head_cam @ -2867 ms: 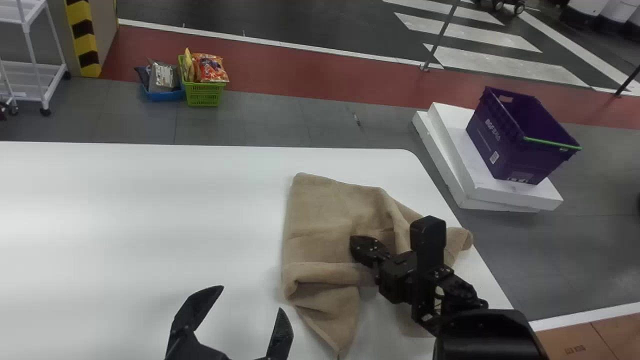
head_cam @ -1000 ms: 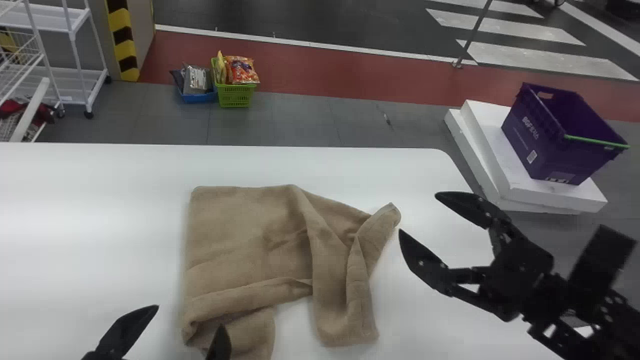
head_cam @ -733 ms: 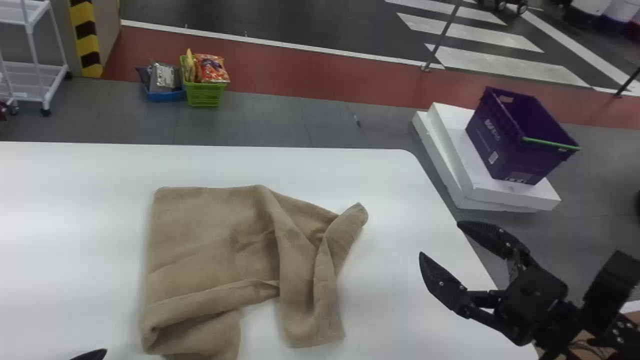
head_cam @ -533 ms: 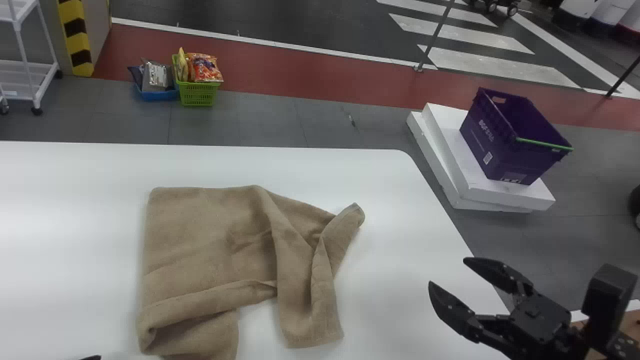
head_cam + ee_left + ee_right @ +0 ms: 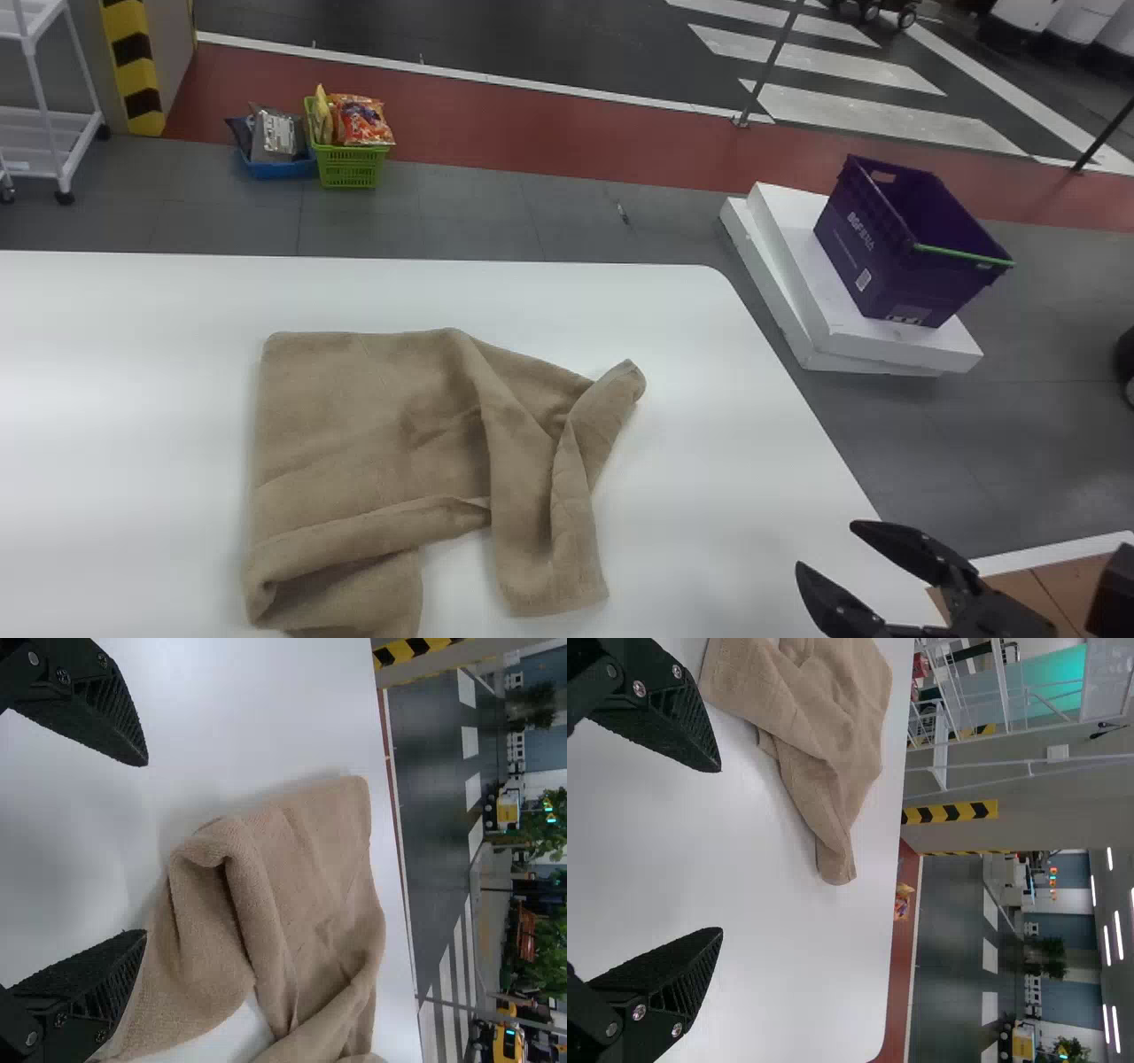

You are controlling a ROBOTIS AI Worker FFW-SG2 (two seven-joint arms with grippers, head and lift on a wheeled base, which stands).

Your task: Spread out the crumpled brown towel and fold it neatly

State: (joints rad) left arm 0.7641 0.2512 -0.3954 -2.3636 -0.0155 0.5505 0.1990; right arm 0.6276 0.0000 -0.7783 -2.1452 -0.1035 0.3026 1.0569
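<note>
Head view: one brown towel [image 5: 372, 425] lies rumpled and partly folded over on one worktop [image 5: 133, 399] — likely supported there so its layers can be opened flat. Left tool [image 5: 146, 847] and right tool [image 5: 721, 850], two in all, stand wide and hold nothing — presumably parted to admit the towel's edge at the next grasp.

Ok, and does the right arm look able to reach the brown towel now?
Probably yes: the right gripper is open and empty, and only table top lies between it and the towel.
</note>
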